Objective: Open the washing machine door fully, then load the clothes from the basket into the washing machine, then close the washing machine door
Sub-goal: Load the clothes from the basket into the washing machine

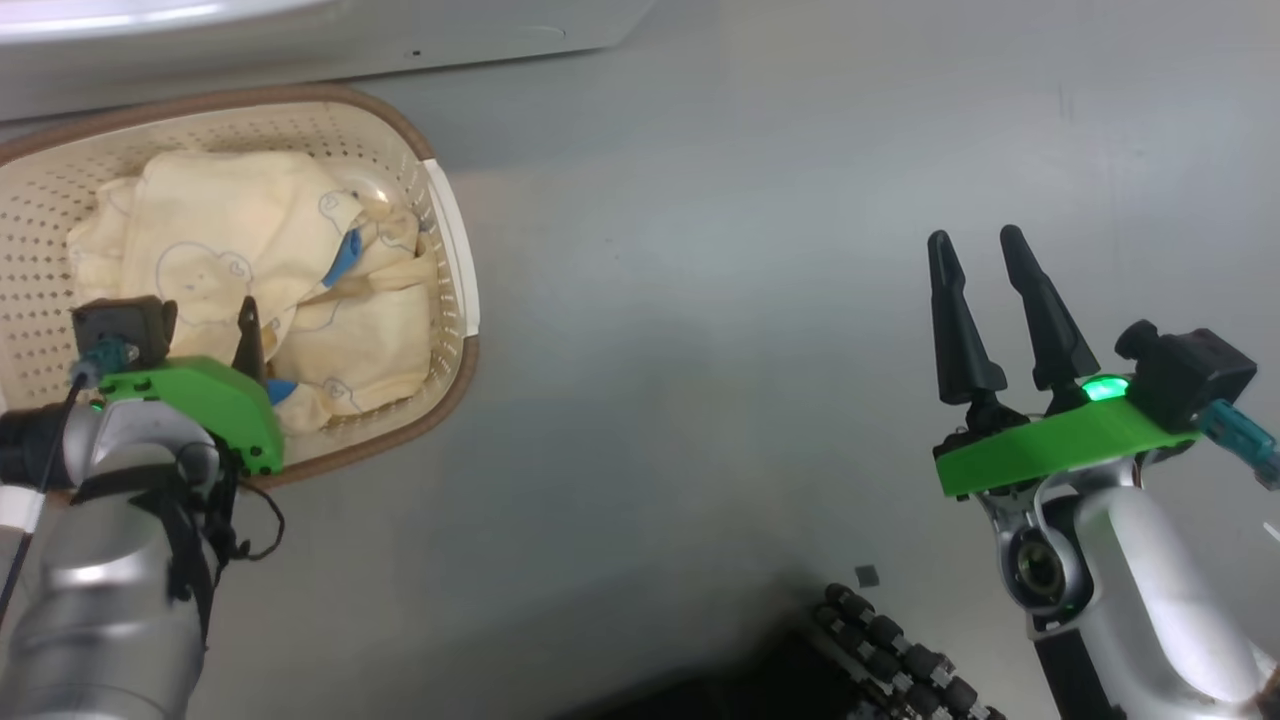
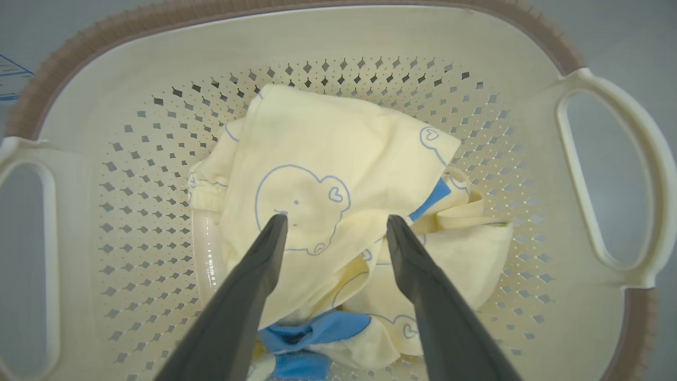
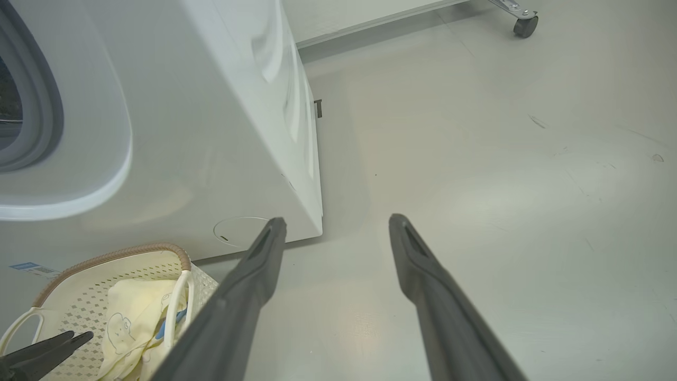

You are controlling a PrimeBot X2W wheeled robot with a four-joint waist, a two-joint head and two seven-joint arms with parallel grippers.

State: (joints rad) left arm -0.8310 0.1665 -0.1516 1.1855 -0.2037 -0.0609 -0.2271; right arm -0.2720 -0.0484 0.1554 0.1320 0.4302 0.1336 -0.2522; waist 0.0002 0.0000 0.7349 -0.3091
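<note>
- Left end effector: fingers spread open, holding nothing, tips well above the clothes, not touching them.
- The clothes lie heaped in the basket, which sits on the floor at left, just near of the washing machine.
- Right end effector: open, empty, above the floor, well right of the basket.

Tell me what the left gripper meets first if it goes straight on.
The soft pale yellow bear-print clothes, lying in the cream perforated plastic basket. The open left gripper points straight at the top piece from well above it.
</note>
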